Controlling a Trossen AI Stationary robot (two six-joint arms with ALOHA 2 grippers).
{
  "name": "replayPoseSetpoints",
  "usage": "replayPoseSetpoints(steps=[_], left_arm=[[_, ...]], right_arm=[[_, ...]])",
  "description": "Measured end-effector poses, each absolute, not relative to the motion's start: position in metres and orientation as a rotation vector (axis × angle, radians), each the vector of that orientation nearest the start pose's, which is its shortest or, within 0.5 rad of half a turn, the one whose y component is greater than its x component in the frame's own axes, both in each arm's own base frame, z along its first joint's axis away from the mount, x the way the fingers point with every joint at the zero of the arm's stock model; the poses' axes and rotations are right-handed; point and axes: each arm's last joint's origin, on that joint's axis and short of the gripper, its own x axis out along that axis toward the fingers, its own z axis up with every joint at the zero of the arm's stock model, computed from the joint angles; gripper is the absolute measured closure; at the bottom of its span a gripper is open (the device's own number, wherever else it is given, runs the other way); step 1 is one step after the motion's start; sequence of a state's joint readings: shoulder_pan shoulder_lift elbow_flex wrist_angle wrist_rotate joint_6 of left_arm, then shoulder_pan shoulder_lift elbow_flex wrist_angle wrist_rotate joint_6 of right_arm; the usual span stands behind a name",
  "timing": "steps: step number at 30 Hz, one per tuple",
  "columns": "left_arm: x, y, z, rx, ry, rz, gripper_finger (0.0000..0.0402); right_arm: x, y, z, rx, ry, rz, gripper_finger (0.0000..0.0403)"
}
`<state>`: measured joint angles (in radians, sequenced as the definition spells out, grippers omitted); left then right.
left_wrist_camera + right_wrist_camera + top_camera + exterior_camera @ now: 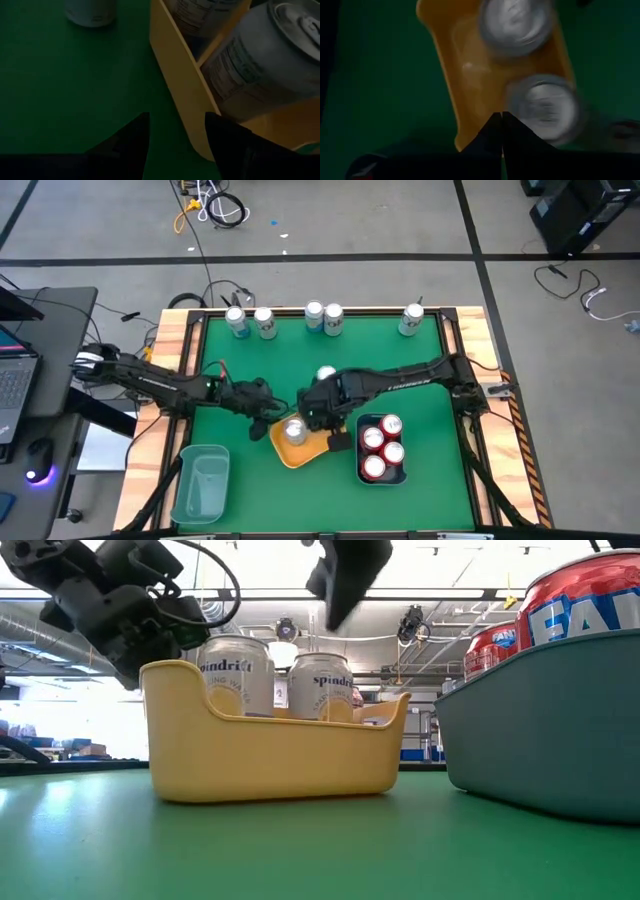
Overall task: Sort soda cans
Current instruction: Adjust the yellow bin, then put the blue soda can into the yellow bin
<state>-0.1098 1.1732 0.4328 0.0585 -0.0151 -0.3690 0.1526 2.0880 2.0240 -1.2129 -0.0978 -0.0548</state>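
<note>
In the yellow bin (275, 755) near the worktop's middle stand two silver-white soda cans (235, 675). The left tool (175, 135) straddles the bin's wall, fingers apart. The right tool (501, 120) hangs closed above, empty.

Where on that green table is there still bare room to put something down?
Bare green mat lies between the back row of cans and the arms, and between the teal bin and the yellow bin. The middle is crowded: both end effectors, yellow bin, bin of red cans.

place: robotics lab | signs: grey taped concrete floor (400, 220); loose black cables (215, 205); open laptop on black desk (15, 375); exposed ceiling ducts (60, 625)
</note>
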Motion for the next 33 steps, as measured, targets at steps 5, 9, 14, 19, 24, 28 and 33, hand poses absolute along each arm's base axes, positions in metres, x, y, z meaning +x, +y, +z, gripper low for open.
replayPoseSetpoints(steps=[5,9,14,19,24,28,33], left_arm=[[0.215,-0.031,0.166,-0.331,0.661,0.02,0.0204],[0.218,-0.037,0.163,-0.349,0.656,0.01,0.0204],[0.225,-0.042,0.154,-0.362,0.663,0.003,0.0204],[0.228,-0.043,0.151,-0.361,0.655,0.006,0.0204],[0.227,-0.042,0.158,-0.361,0.611,0.019,0.0204],[0.223,-0.039,0.17,-0.366,0.566,0.015,0.0204],[0.214,-0.027,0.197,-0.353,0.559,0.057,0.0204]], right_arm=[[0.418,0.08,0.241,-0.063,1.344,0.242,0.0403],[0.416,0.088,0.217,-0.041,1.341,0.23,0.0403],[0.418,0.09,0.208,-0.063,1.307,0.17,0.0403],[0.418,0.089,0.206,-0.09,1.291,0.135,0.0403],[0.411,0.088,0.225,-0.097,1.263,0.145,0.0403],[0.395,0.085,0.261,-0.089,1.202,0.148,0.0403],[0.367,0.075,0.311,-0.14,1.099,0.094,0.0403]])
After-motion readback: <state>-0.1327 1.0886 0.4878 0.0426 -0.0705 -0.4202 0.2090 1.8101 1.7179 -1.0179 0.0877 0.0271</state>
